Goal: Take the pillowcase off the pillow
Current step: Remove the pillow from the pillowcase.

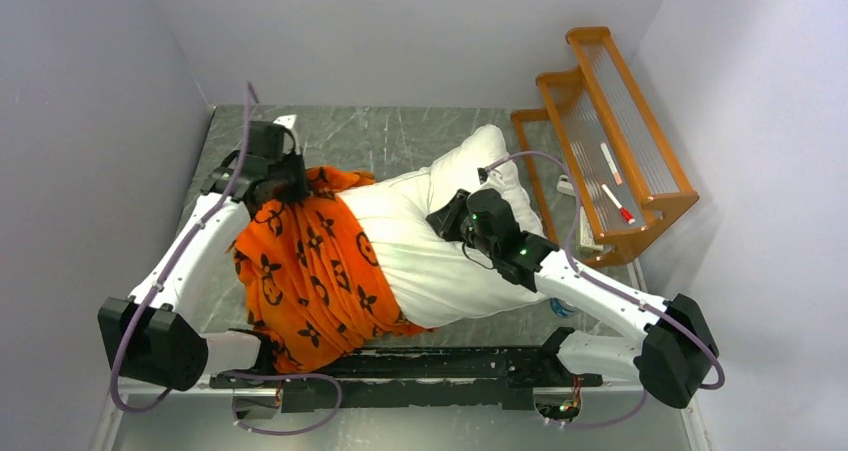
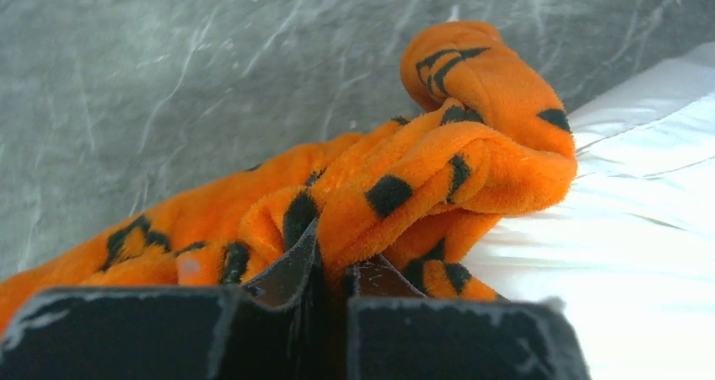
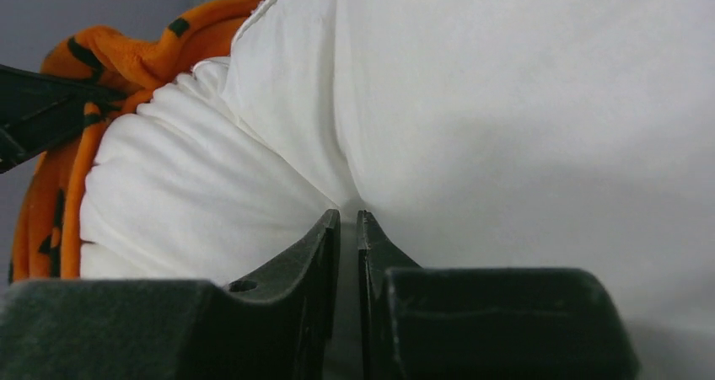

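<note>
Top external: pull pillowcase (image 1: pixel 310 271) off leftward

Covering only the pillow's (image 1: pixel 445 266) left half on the worktop (image 1: pixel 400 136): pillowcase, bunched. Pinched in left gripper (image 2: pixel 337 260) jaws: an orange fold; in right gripper (image 3: pixel 347 222) jaws: white pillow cloth. Draw left steadily, anchoring right. Beware rack (image 1: pixel 600 131) just beside the pillow's right end.

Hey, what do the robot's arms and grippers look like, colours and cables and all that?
The left arm and right arm have smooth white links between chunky black joints. A greyish-purple cable loops along each. Small green lights glow near the right wrist. The left gripper and right gripper have black wedge-shaped fingers on boxy black bodies.
</note>
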Tool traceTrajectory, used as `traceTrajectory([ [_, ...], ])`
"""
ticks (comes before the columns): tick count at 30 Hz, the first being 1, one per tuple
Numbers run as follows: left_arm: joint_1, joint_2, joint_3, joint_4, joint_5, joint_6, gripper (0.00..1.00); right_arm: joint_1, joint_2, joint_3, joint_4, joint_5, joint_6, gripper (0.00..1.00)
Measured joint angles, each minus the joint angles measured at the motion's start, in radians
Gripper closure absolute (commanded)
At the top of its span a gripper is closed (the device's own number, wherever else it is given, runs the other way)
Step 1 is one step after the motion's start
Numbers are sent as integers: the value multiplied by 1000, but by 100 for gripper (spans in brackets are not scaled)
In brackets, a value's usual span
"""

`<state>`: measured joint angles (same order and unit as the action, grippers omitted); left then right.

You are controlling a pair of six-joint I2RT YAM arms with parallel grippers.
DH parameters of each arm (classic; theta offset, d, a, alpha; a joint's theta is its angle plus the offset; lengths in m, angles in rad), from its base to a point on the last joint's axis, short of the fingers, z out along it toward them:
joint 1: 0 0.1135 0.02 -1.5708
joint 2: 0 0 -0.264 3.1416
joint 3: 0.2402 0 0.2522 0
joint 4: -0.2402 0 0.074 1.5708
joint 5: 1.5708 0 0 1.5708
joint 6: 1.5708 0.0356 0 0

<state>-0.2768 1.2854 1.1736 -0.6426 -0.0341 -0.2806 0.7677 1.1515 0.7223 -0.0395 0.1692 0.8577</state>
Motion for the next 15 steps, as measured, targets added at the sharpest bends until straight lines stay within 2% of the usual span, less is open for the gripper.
traceTrajectory([
  [4,126,-38,-43,-30,85,-36,95,8,6,20,-19,-5,12,83],
  [8,163,-71,-64,-25,191,-26,95,8,29,73,-79,-14,-5,76],
  [10,177,-75,-70,-13,254,-10,95,7,44,124,-134,-27,-31,70],
  [15,196,-13,-30,-14,354,27,95,9,49,292,-296,-82,-134,40],
])
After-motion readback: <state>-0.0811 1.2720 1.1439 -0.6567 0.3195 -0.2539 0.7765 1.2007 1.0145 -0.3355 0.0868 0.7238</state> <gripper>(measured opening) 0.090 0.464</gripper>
